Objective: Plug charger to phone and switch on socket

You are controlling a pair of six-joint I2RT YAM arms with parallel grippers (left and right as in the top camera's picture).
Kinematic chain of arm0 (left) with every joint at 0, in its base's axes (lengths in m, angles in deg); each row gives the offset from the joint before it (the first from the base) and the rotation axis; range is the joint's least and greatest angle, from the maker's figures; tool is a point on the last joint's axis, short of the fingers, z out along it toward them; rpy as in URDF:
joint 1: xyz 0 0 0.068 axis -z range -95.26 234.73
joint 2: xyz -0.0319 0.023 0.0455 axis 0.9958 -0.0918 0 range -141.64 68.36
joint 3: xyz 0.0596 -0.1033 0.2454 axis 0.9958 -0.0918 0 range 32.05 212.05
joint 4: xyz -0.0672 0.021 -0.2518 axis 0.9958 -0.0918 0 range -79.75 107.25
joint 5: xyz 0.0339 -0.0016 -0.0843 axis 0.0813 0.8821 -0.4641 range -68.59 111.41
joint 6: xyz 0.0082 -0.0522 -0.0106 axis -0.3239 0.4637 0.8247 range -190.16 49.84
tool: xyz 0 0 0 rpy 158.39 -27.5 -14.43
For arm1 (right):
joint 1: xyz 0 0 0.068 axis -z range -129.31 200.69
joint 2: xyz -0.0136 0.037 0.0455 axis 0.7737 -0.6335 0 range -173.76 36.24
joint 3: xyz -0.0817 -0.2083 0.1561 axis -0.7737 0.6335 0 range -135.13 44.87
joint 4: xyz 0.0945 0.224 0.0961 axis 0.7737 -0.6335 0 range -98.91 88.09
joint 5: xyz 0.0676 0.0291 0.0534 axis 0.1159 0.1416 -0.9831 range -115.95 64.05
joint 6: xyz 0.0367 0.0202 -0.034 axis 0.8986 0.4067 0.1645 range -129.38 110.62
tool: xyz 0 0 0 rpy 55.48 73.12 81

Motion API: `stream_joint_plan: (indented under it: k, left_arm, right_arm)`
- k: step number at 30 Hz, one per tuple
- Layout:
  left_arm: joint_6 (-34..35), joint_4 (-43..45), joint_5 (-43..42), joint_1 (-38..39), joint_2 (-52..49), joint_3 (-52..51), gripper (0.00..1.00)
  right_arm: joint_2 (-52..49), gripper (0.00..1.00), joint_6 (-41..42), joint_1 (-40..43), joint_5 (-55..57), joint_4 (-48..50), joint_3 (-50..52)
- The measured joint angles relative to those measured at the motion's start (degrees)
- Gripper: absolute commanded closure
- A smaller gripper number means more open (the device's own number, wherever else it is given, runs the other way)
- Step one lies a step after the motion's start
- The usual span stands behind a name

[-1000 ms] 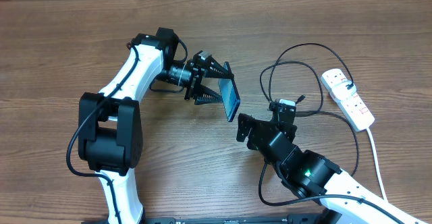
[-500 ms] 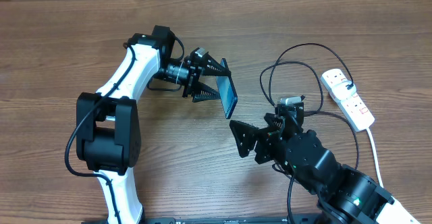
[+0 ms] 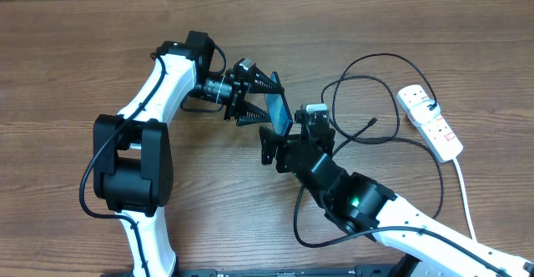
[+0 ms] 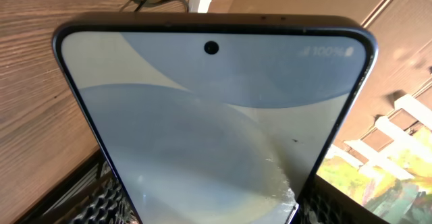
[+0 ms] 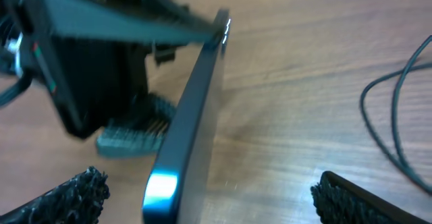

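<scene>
The phone (image 3: 279, 114) is held clamped on edge by the left tool (image 3: 265, 102), with its arm stretched toward 3 o'clock over the surface (image 3: 67, 60); "100%" can be read on the screen. The right tool (image 3: 292, 137) is spread wide, pointed toward 11 o'clock, with its fingers on either side of the phone and apart from it. The charger (image 3: 380, 56) is looped at the phone's 3 o'clock, with the socket (image 3: 430, 123) beyond it

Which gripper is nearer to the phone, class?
Left. The left gripper grips the phone between its fingers, holding it on edge above the table. The right gripper is open just short of the phone, its fingers not touching it.
</scene>
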Motion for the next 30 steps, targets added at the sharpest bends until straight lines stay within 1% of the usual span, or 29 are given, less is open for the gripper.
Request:
stream_joint_plan:
  k: [2, 4, 11, 12, 14, 16, 18, 19, 22, 24, 26, 27, 28, 29, 30]
  left_arm:
    - [0.07, 0.00, 0.02, 0.00, 0.00, 0.00, 0.51]
    - [0.22, 0.00, 0.09, 0.00, 0.00, 0.00, 0.51]
    - [0.42, 0.00, 0.44, 0.00, 0.00, 0.00, 0.51]
    - [0.42, 0.02, 0.52, 0.00, 0.00, 0.00, 0.51]
    - [0.44, 0.00, 0.66, 0.00, 0.00, 0.00, 0.51]
    - [0.44, 0.00, 0.96, 0.00, 0.00, 0.00, 0.51]
    - [0.44, 0.02, 1.40, 0.00, 0.00, 0.00, 0.50]
    - [0.44, 0.00, 1.49, 0.00, 0.00, 0.00, 0.50]
    - [0.46, 0.00, 1.53, 0.00, 0.00, 0.00, 0.48]
    - [0.46, 0.00, 1.49, 0.00, 0.00, 0.00, 0.43]
    - [0.46, 0.00, 1.49, 0.00, 0.00, 0.00, 0.32]
    - [0.46, 0.00, 1.49, -0.02, 0.00, 0.00, 0.26]
    - [0.46, 0.00, 1.49, -0.02, 0.00, 0.00, 0.17]
    - [0.50, 0.00, 1.49, -0.02, 0.00, 0.00, 0.12]
    - [0.50, 0.02, 1.44, -0.02, 0.00, 0.00, 0.01]
  right_arm:
    - [-0.44, 0.20, -0.09, 0.00, 1.57, 1.55, 0.02]
    - [-0.70, 0.29, 0.26, 0.00, 2.64, 2.69, 0.02]
    - [-3.04, 0.43, -0.15, 0.00, 3.43, 4.17, 0.02]
    - [-3.43, 0.46, -0.22, 0.00, 3.41, 4.37, 0.02]
    - [-3.89, 0.58, -0.26, 0.00, 3.39, 4.59, 0.02]
    - [-3.93, 0.75, -0.87, 0.00, 3.30, 5.11, 0.04]
    - [-3.93, 0.85, -2.03, 0.00, 3.17, 6.25, 0.04]
    - [-3.93, 0.87, -2.27, 0.00, 2.99, 6.60, 0.04]
    - [-3.93, 0.87, -2.34, -0.09, 2.62, 7.02, 0.04]
    - [-3.93, 0.88, -2.34, -0.09, 2.51, 7.10, 0.04]
    - [-3.93, 0.88, -2.34, -0.09, 2.45, 7.10, 0.04]
    - [-3.96, 0.88, -2.36, -0.04, 2.34, 7.10, 0.04]
    - [-3.96, 0.88, -2.36, -0.04, 2.32, 7.13, 0.04]
    - [-3.96, 0.89, -2.38, -0.04, 2.25, 7.21, 0.04]
    - [-3.96, 0.89, -2.38, -0.04, 2.21, 7.41, 0.07]
